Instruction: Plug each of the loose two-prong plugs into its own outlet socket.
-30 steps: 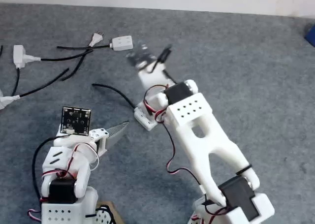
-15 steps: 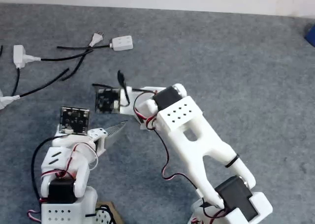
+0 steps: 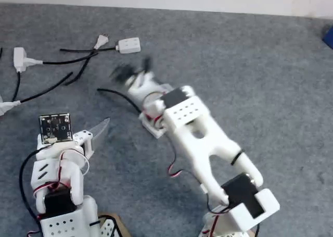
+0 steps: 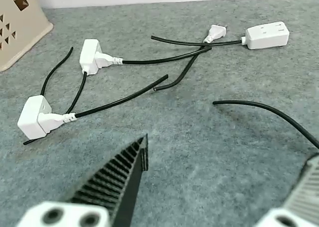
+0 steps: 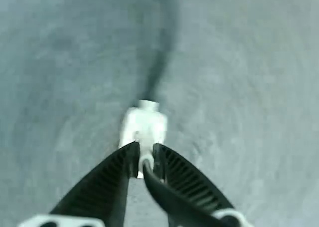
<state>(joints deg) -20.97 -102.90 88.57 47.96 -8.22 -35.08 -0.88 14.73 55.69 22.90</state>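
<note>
Right claw (image 5: 145, 152): pinched on a white two-prong plug (image 5: 144, 124), with the black cord (image 5: 160, 67) running away from it. The plug is held up off the grey worktop (image 3: 260, 65). This claw is near a vacant outlet socket (image 3: 129, 45). Left claw (image 4: 227, 149): spread, holding nothing, well apart from that socket. A second loose plug (image 4: 215, 33) lies just beside another vacant socket. An occupied socket (image 4: 89, 56) and a second occupied socket (image 4: 34, 116), farthest from it, each have a plug seated.
</note>
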